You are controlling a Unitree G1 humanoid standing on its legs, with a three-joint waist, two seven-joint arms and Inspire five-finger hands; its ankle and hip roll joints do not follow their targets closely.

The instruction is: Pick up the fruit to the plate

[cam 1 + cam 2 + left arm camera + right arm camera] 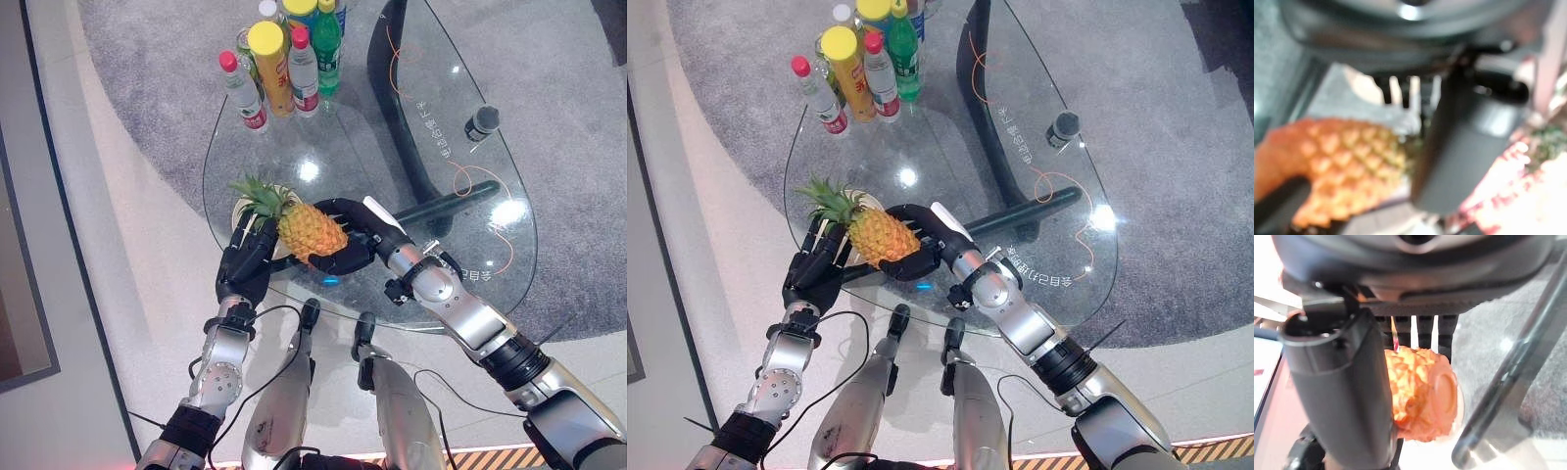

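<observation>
Two dark hands meet at the pineapple (311,229) near the front edge of the round glass table (490,166). The right hand (355,238) comes from the right side and has its fingers curled around the base end of the fruit; in the right wrist view the thumb (1347,396) stands in front of the orange body and the row of fingers lies behind it, so this hand is grasping the pineapple. The left hand (247,257) is on the other side, at the crown end. Its fingers are straight and point up along the side of the fruit, just under the green leaves (261,196); the left wrist view shows the pineapple skin (1347,161) close before this hand, but it is too blurred to say whether the fingers touch it.

The pineapple lies on its side between both hands, its crown toward the robot's left and its base toward the right. It is over a white plate (242,209), of which a small part of the rim shows behind the leaves. I cannot tell if the fruit rests on the plate or hangs a little above it.

At the far edge of the table a group of bottles (290,54) stands, with red, yellow and green caps, well apart from the hands. A small dark round object (482,121) sits on the glass at the right, and a thin orange printed line runs across the table top.
</observation>
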